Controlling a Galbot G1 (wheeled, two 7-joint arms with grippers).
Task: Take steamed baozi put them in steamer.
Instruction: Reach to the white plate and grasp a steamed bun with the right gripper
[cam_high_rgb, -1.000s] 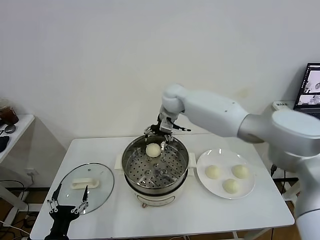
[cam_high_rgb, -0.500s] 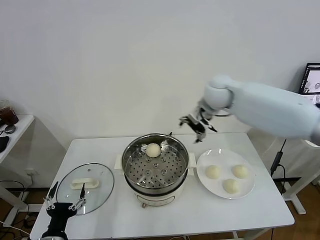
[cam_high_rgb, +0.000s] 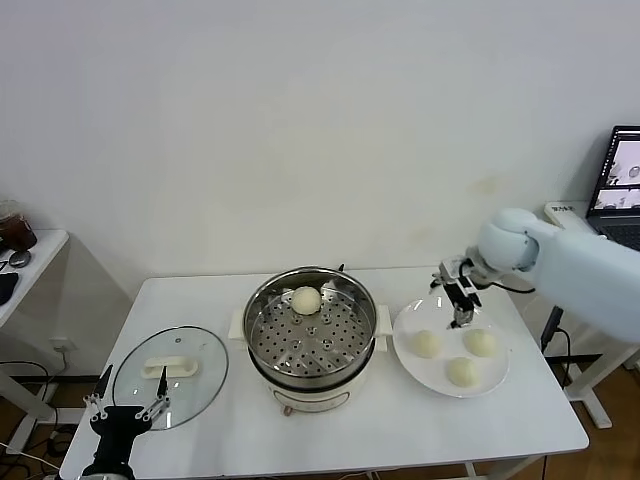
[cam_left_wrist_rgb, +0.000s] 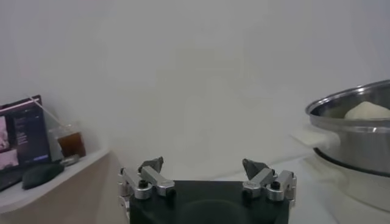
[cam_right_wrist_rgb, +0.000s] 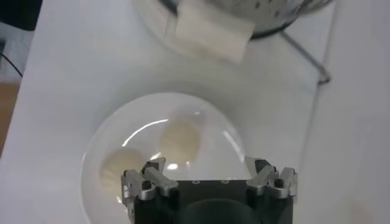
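Observation:
The steamer stands mid-table, a shiny steel pot with a perforated tray, and one steamed baozi lies at the tray's far side. Three more baozi rest on a white plate to its right. My right gripper hangs open and empty over the plate's far edge. In the right wrist view, the right gripper is above the plate, with two baozi showing below it. My left gripper waits open at the table's front left corner; its wrist view shows the left gripper empty and the steamer beyond.
A glass lid with a white handle lies on the table left of the steamer. A side table at far left carries a cup and a laptop. Another laptop stands at far right. The steamer's white side handle lies near the plate.
My right arm has swung from the steamer's far rim to the right and down over the plate, with its gripper empty. The baozi stays in the steamer. The left gripper barely moved.

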